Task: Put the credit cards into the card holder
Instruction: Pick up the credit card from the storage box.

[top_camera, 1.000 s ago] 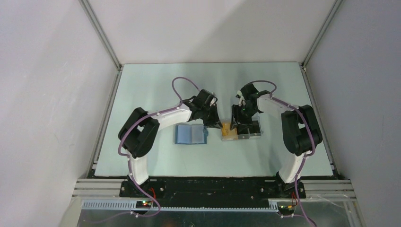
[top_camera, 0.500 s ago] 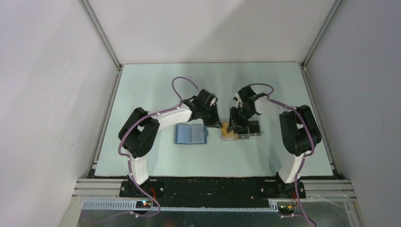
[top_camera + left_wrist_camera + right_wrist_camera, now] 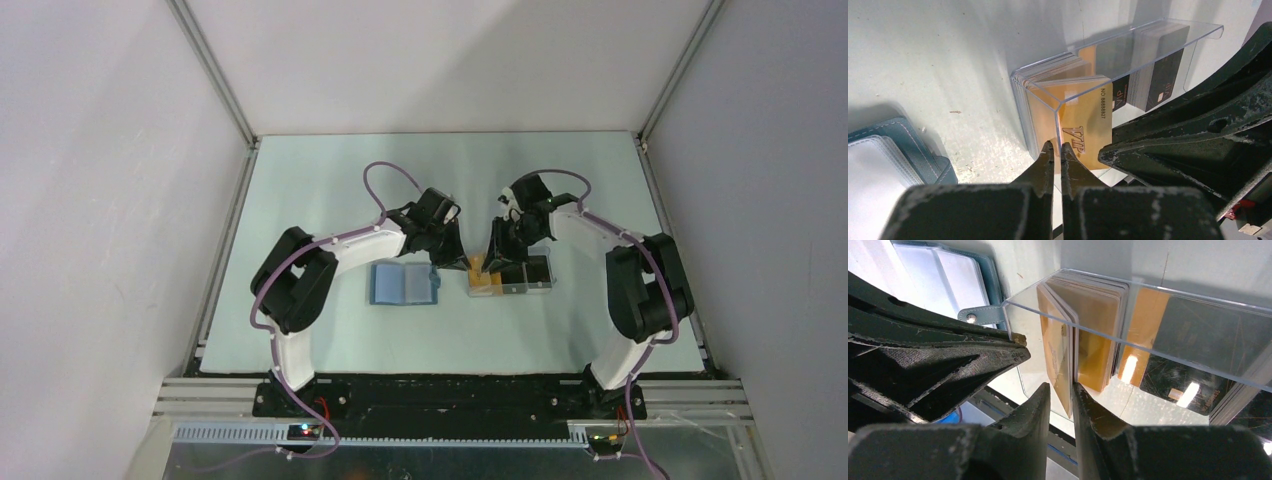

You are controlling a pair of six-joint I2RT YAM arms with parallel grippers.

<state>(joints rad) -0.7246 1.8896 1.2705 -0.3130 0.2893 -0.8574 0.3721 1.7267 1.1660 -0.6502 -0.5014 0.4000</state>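
Note:
The blue card holder [image 3: 404,284] lies open on the table, and its clear inner pockets [image 3: 948,280] show in the right wrist view. Yellow credit cards [image 3: 1098,340] and black ones [image 3: 1158,75] stand in a clear tray [image 3: 528,283]. My left gripper [image 3: 1057,145] is shut on the tray's near end wall [image 3: 1055,120]. My right gripper [image 3: 1061,386] reaches into the tray from above. Its jaws straddle the front yellow card [image 3: 1058,360], which leans off the stack. That card rests against one finger [image 3: 1088,410], and a thin gap separates it from the other.
The tray stands just right of the card holder [image 3: 898,160], whose snap strap [image 3: 980,315] points toward it. Both grippers [image 3: 458,264] [image 3: 487,266] crowd the tray's left end, nearly touching. Grey walls and metal rails enclose the table.
The right gripper's jaws have narrowed around the front yellow card, and its arm has shifted a little to the right. The left gripper has not moved.

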